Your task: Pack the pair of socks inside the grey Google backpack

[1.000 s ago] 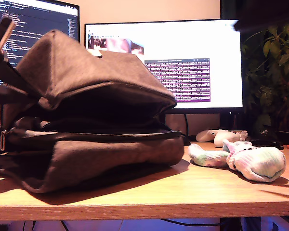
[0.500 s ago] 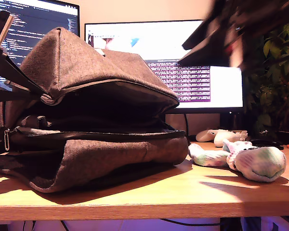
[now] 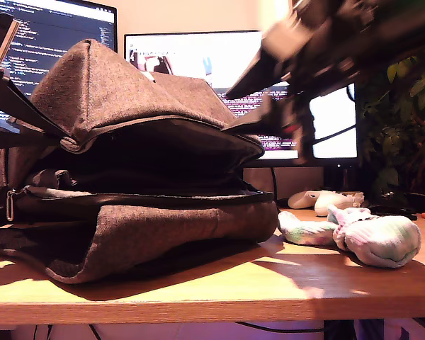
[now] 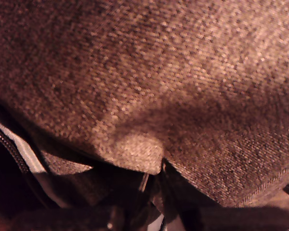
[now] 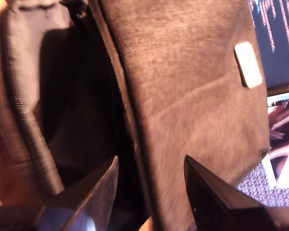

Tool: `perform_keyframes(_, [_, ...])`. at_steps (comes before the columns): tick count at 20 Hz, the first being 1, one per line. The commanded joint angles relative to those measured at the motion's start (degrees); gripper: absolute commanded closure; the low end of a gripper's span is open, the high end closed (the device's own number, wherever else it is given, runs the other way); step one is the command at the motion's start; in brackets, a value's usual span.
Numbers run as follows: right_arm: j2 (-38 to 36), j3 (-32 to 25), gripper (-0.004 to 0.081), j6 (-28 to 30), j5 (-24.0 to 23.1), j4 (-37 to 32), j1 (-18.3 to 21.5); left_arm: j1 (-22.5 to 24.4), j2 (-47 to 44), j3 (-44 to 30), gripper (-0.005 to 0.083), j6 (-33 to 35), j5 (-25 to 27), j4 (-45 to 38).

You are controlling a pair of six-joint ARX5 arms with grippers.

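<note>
Desk-wise it's bright and cluttered, and my second gripper point(image 5: 149, 190), jaws apart and empty above the grey Google backpack point(image 3: 127, 142), is at the edge of its opening, away from the pair of socks point(image 3: 361, 234) on the wood at the exterior view's right; my first gripper's state I can't tell.

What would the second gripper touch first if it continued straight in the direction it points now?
Probably the grey backpack: my second gripper, jaws apart, straddles the upper edge of its opening, so that flap edge comes first, then the dark interior. Depth is unclear.
</note>
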State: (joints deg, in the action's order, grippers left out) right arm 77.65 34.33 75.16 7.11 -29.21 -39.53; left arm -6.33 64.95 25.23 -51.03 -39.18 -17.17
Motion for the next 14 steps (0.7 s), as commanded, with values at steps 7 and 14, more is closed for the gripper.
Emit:
perform_keyframes(7, [5.35,7.52,0.0534,2.29,-0.92,0.39,-2.86,0.15,-1.38,3.45,0.0797,-0.24,-0.90,-2.14])
perform_keyframes(14, [5.33,7.52,0.0781,2.93,-1.75,1.29,-3.32,0.15,-1.38,3.45,0.0797,2.12,-2.93,-2.14])
